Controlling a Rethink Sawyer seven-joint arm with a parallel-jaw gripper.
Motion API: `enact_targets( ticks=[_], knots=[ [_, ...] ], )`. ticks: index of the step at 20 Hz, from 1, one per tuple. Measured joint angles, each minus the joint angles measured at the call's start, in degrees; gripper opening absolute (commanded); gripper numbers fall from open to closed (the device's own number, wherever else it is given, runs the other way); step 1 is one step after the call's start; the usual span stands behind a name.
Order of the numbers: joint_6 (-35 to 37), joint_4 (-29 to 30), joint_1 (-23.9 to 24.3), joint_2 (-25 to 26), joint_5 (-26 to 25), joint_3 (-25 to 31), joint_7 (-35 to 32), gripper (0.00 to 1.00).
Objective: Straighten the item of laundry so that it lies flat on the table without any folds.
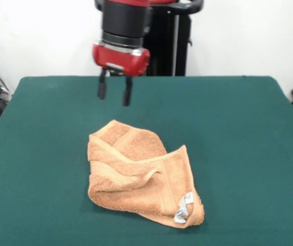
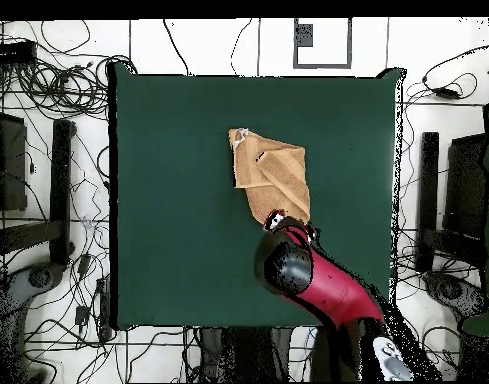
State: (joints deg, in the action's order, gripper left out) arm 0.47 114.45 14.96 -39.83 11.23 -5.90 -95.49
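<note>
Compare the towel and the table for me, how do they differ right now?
The towel is orange-tan and small; the table is dark green and far wider. The towel lies crumpled, with folded-over layers and a white label showing at one corner, while the table's cloth top is flat and smooth. The towel sits near the table's middle, taking up only a small part of it. Both have soft fabric surfaces.
</note>
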Motion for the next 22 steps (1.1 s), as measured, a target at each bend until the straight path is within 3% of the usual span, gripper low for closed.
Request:
enact_targets(
  ticks=[7, 22],
  knots=[
    [2.23, 0.00, -3.77, 0.78, -0.01, 0.12, 0.00, 1.00],
    [2.44, -1.25, -2.58, 3.80, -1.02, 0.24, 0.00, 1.00]
  ],
)
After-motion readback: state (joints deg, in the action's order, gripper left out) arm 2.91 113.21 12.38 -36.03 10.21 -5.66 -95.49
